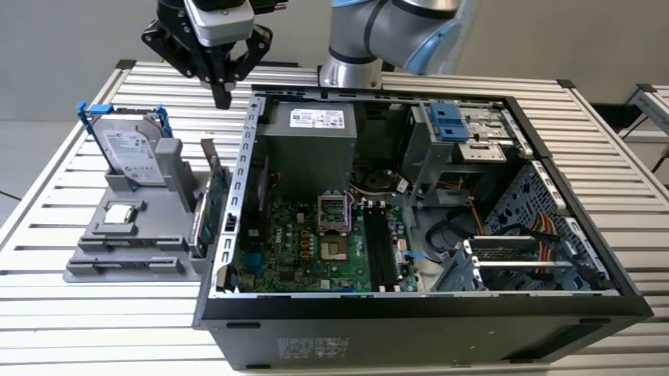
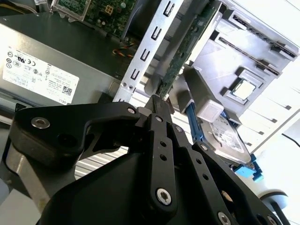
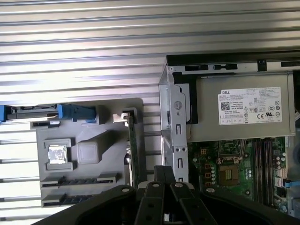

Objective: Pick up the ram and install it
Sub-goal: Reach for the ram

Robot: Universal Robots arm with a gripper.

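My gripper (image 1: 222,100) hangs shut and empty above the table, behind the grey holder (image 1: 157,235) and just outside the open computer case (image 1: 418,313). Both wrist views show its black fingers (image 2: 157,105) (image 3: 163,173) pressed together with nothing between them. The ram is hidden from me. I cannot tell whether a stick sits in the holder's long front slots (image 3: 77,180) or in the motherboard's memory slots (image 1: 381,251) (image 3: 262,161).
The holder carries an upright silver hard drive (image 1: 134,153) with blue clips, a processor chip (image 1: 121,213) and a green card (image 1: 215,211) standing on edge. Inside the case are the motherboard (image 1: 303,243) and a grey power supply (image 1: 309,133). The arm's base (image 1: 350,55) stands behind the case.
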